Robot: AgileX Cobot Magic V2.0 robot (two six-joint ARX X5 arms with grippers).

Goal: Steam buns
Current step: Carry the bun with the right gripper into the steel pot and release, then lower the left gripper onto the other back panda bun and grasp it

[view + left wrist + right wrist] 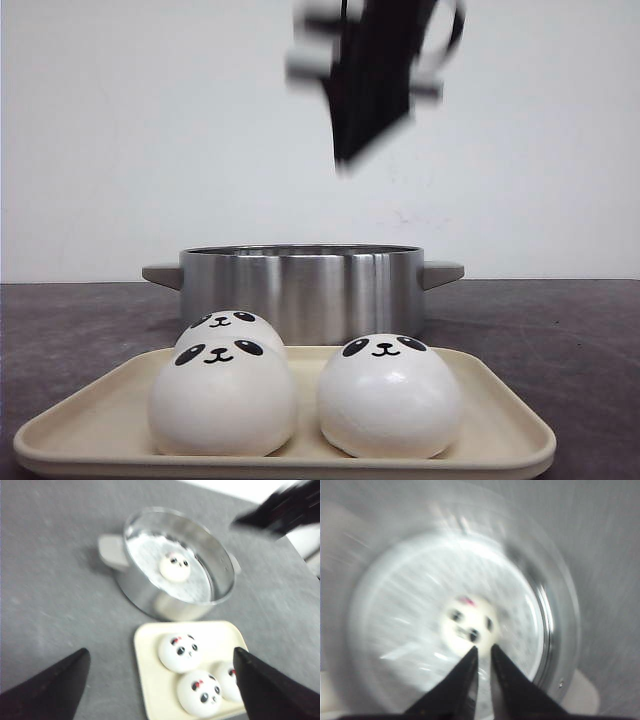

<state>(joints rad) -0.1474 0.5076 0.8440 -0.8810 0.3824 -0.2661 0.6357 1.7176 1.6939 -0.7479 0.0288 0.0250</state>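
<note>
Three white panda buns sit on a cream tray: front left, front right, one behind. A fourth bun lies on the floor of the steel pot; it also shows, blurred, in the right wrist view. My right gripper hangs blurred high above the pot; its fingers are nearly together and hold nothing. My left gripper is wide open and empty, high above the tray and its buns.
The pot stands right behind the tray on a dark grey table, with a handle on each side. My right arm crosses above the pot's far side. A white wall is behind.
</note>
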